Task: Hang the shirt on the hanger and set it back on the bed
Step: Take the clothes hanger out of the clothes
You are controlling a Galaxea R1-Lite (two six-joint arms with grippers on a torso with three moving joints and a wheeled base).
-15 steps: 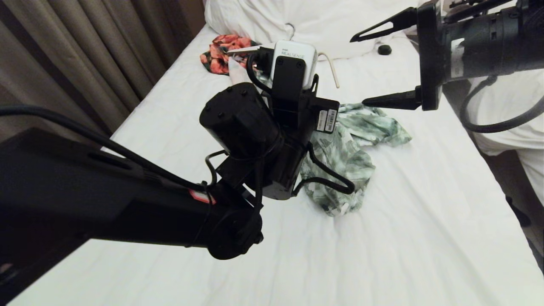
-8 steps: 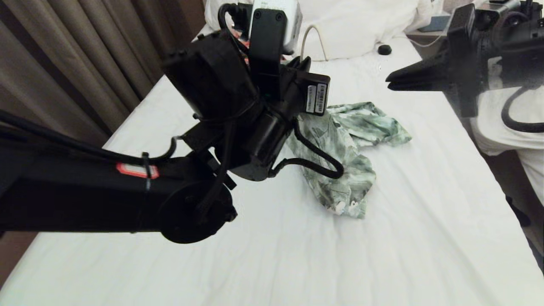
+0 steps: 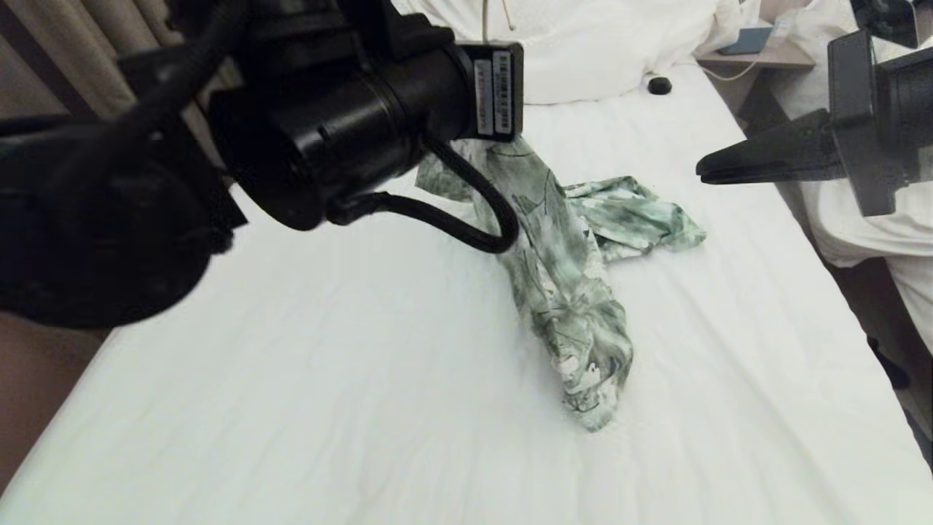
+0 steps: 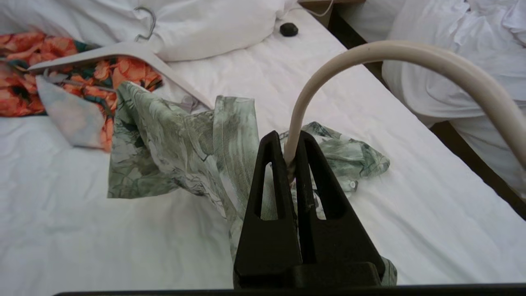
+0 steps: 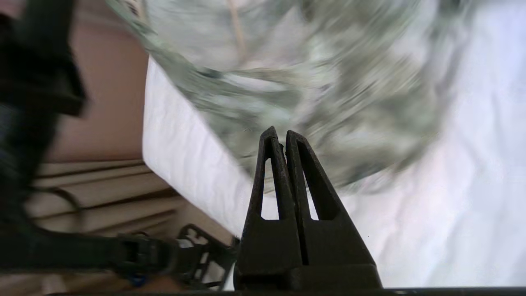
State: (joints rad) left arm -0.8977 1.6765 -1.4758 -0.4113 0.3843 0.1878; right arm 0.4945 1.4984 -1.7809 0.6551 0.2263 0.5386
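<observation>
My left gripper [image 4: 287,139] is shut on the cream wire hanger [image 4: 411,53], whose thin rod runs up from between the fingers and curves over. The green and white shirt [image 3: 565,292] hangs from under my left wrist and trails down onto the bed [image 3: 291,364], with one end still bunched on the sheet. In the head view my left arm hides that gripper, and only a short piece of the hanger [image 3: 484,20] shows at the top edge. My right gripper [image 3: 703,173] hovers over the bed's right side, shut and empty, clear of the shirt [image 5: 308,82].
An orange-red floral garment [image 4: 24,86] on a thick white hanger [image 4: 123,51] lies by the pillows [image 3: 598,44]. A small black object [image 3: 660,85] sits near them. Another white bed [image 3: 875,233] and a nightstand [image 3: 758,55] stand right, curtains [image 3: 44,44] left.
My left arm has risen, lifting the hanger and pulling the shirt up into a long hanging strip. My right gripper has shut from open and drawn back to the right.
</observation>
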